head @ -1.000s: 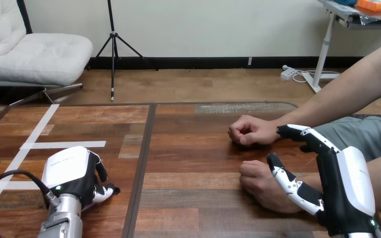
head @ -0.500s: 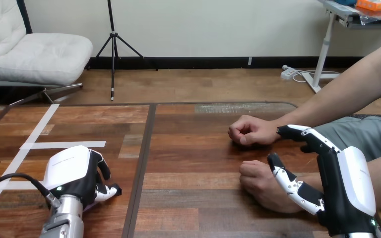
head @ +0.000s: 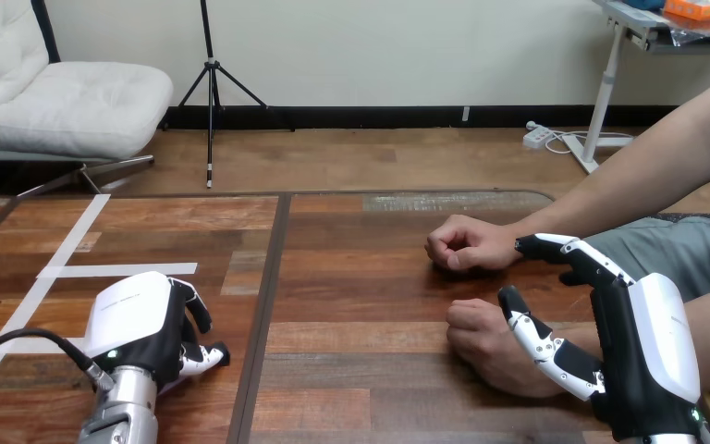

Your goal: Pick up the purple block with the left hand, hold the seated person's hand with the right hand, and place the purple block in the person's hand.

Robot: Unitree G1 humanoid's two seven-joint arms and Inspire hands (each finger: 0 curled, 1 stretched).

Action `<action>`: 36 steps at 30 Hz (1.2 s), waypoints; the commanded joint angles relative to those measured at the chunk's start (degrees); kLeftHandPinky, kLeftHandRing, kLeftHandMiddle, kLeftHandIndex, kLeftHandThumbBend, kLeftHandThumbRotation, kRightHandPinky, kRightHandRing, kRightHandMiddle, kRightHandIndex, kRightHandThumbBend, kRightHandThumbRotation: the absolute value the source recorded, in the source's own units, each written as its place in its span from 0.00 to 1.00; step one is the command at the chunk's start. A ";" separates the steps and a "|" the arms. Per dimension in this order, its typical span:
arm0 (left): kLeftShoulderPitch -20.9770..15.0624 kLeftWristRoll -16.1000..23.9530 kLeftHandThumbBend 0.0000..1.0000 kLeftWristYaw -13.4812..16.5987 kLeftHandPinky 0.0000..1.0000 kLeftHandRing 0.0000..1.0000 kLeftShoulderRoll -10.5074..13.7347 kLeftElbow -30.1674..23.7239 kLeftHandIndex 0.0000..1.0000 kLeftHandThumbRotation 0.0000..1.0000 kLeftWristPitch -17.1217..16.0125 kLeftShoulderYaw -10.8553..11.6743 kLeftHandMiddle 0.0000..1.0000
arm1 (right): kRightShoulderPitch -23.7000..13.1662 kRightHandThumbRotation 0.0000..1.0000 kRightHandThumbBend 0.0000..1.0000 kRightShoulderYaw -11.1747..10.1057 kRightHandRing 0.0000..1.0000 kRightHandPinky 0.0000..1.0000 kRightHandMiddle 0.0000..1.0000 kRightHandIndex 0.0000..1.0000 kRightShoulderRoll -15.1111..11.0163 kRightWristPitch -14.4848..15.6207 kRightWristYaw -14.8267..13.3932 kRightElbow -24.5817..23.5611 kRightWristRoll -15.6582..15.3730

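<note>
My left hand (head: 137,326) rests low on the table at the lower left, palm down, its white back facing up; whatever lies under it is hidden, and I see no purple block in the open. My right hand (head: 645,356) stands on edge at the lower right, open. Its thumb (head: 538,340) hovers above the back of the person's nearer hand (head: 483,340), a loose fist on the table. Its fingers (head: 573,256) stretch straight out above that wrist, not curled round it. The person's farther hand (head: 467,244) is a fist resting on the table just beyond.
A dark seam (head: 266,305) runs front to back between the two table halves, just right of my left hand. White tape strips (head: 116,270) cross the left half. The person's forearms come in from the right edge.
My left hand has slid a little to the right toward the seam. My right hand and both of the person's hands have stayed put.
</note>
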 commanded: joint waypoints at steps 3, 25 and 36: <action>-0.55 -1.19 0.56 1.14 0.31 0.37 0.18 0.86 0.45 0.00 -2.18 0.55 0.43 | -2.71 0.37 0.39 -1.03 0.74 0.66 0.71 0.70 -1.17 -0.21 0.51 -1.89 0.26; -0.07 -2.63 0.59 7.20 0.32 0.37 0.05 2.13 0.45 0.00 -10.43 0.87 0.43 | -2.86 0.36 0.41 -1.49 0.74 0.66 0.71 0.70 -0.96 0.24 0.49 -2.23 -0.85; -0.28 -3.11 0.58 8.51 0.31 0.37 -0.28 2.95 0.45 0.00 -12.54 1.03 0.43 | -2.87 0.37 0.41 -1.62 0.73 0.65 0.71 0.70 -0.86 0.27 0.51 -2.36 -1.06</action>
